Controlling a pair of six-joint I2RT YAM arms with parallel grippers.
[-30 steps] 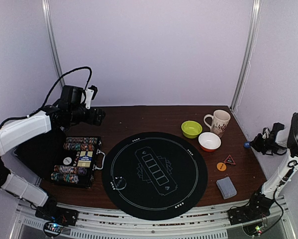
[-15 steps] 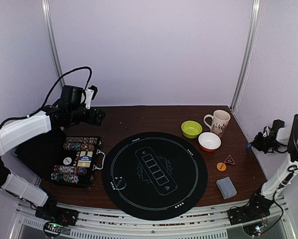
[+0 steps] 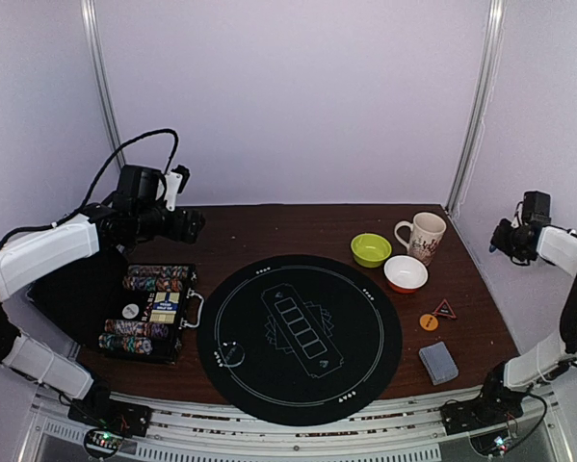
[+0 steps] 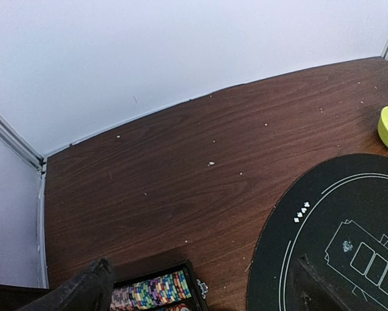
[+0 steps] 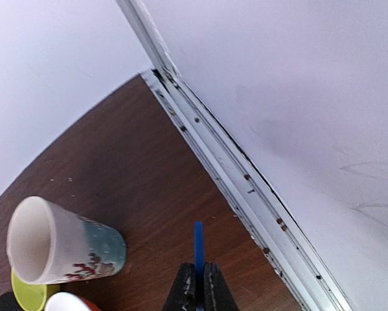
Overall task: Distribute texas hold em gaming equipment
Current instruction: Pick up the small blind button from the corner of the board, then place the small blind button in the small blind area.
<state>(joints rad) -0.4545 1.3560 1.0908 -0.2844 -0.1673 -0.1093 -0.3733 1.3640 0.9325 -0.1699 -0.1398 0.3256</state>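
My right gripper (image 5: 198, 271) is shut on a thin blue disc (image 5: 199, 245), held edge-on above the table's right edge. In the top view it (image 3: 501, 242) hangs high beside the right wall. A grey-blue card deck (image 3: 438, 362), an orange disc (image 3: 429, 321) and a small red triangle (image 3: 445, 309) lie on the wood right of the black round mat (image 3: 299, 337). My left gripper (image 3: 189, 224) is open and empty above the back left of the table, its fingers (image 4: 83, 291) spread wide over the chip case (image 4: 151, 290).
A white patterned mug (image 3: 423, 236), a green bowl (image 3: 371, 249) and a white-orange bowl (image 3: 406, 273) stand at the back right. An open black case of striped chips (image 3: 150, 310) sits left of the mat. A metal wall rail (image 5: 245, 175) runs close to my right gripper.
My right arm has lifted with the blue disc in it. The left arm has not moved.
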